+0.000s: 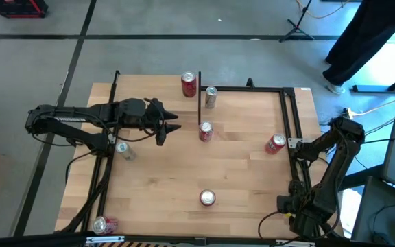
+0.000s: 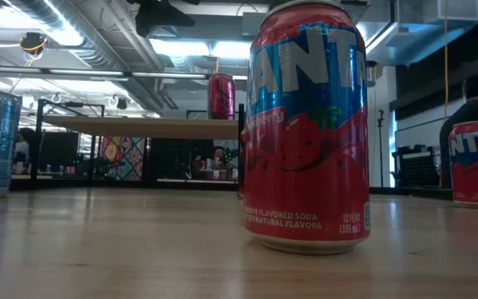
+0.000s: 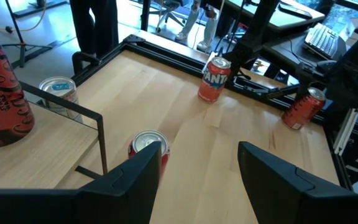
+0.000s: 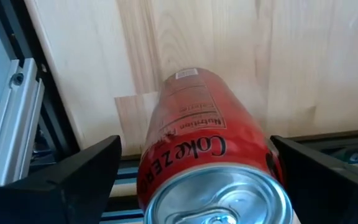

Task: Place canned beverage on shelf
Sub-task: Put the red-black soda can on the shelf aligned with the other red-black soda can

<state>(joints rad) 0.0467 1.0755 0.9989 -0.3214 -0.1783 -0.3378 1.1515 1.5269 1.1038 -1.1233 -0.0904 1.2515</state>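
A light-wood table [image 1: 184, 171] is holding several scattered cans. The shelf [image 1: 156, 92] is sitting at the table's far left, one red can [image 1: 189, 84] already standing on it. Off the shelf's right end, the left gripper [image 1: 173, 123] is hovering half open and empty. Another can [image 1: 205, 130] is standing upright just beyond its fingertips. The right gripper [image 4: 197, 171] is sitting well away, jaws wide around a Coke can [image 4: 210, 162].

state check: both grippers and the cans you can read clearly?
left gripper: open, empty.
right gripper: open, fingers either side of the Coke Zero can.
Coke Zero can: upright, top toward the right gripper, not gripped.
red can: upright on the shelf.
front Fanta can: upright on the tabletop.
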